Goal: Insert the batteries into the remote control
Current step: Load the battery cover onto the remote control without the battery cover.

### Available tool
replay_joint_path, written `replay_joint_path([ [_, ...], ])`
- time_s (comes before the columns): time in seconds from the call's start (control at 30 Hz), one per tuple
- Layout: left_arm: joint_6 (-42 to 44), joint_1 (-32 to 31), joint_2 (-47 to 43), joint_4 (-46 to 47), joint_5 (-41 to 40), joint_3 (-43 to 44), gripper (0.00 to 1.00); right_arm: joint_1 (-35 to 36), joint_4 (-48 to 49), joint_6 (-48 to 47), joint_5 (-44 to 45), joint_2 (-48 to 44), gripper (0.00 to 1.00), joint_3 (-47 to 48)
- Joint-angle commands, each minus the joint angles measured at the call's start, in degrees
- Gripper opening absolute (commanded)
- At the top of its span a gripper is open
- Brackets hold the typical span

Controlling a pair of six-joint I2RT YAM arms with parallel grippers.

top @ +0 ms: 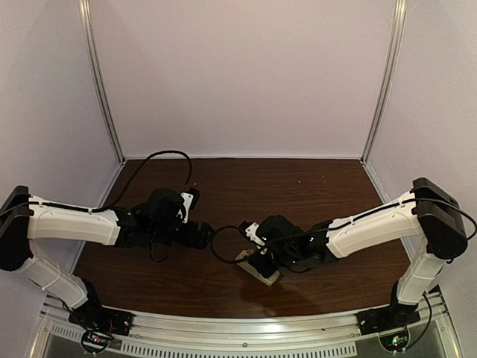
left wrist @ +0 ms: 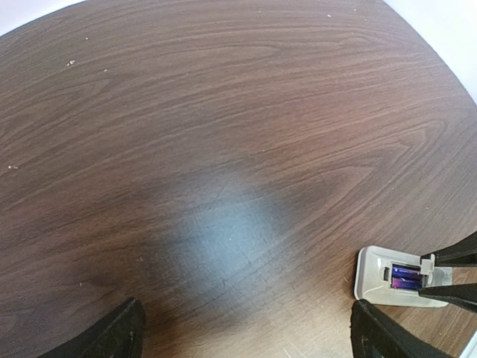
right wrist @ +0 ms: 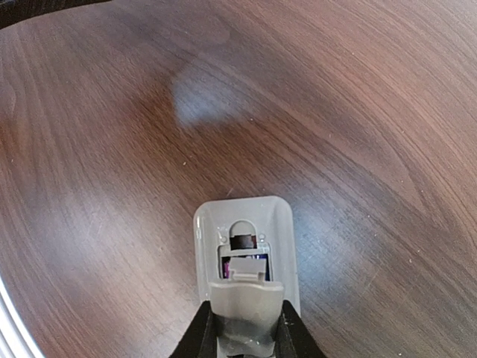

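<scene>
The remote control [right wrist: 212, 224] lies back up on the table, its battery recess open. The purple batteries [right wrist: 226, 265] sit inside the recess, mostly hidden. My right gripper [right wrist: 244, 332] is shut on the flat grey cover piece [right wrist: 244, 302] and holds it over the near end of the recess, its tab at the opening. In the left wrist view the remote [left wrist: 370, 274] and batteries [left wrist: 406, 277] show at the right edge. My left gripper [left wrist: 246, 339] is open and empty, just left of the remote. In the top view the remote [top: 262, 274] lies under the right gripper [top: 262, 259].
The brown wood table [top: 298, 186] is enclosed by pale walls at the back and sides. The left arm's black cable [top: 160, 156] loops over the table. An aluminium rail [top: 246, 324] runs along the near edge.
</scene>
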Motion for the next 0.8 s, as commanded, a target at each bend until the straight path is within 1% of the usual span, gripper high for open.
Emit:
replay_joint_path([
  [0.0,0.83,0.08,0.76,1.9,0.49,1.25,0.97,0.34,0.28,-1.35,0.68,1.56,0.12,-0.28],
  [0.23,1.06,0.08,1.05,1.81,0.56,1.46,0.97,0.35,-0.98,-1.22,-0.05,1.03,0.11,-0.48],
  [0.77,1.21,0.08,1.6,1.98,1.06,1.81,0.97,0.31,-2.29,-1.37,2.16,0.3,0.1,-0.71],
])
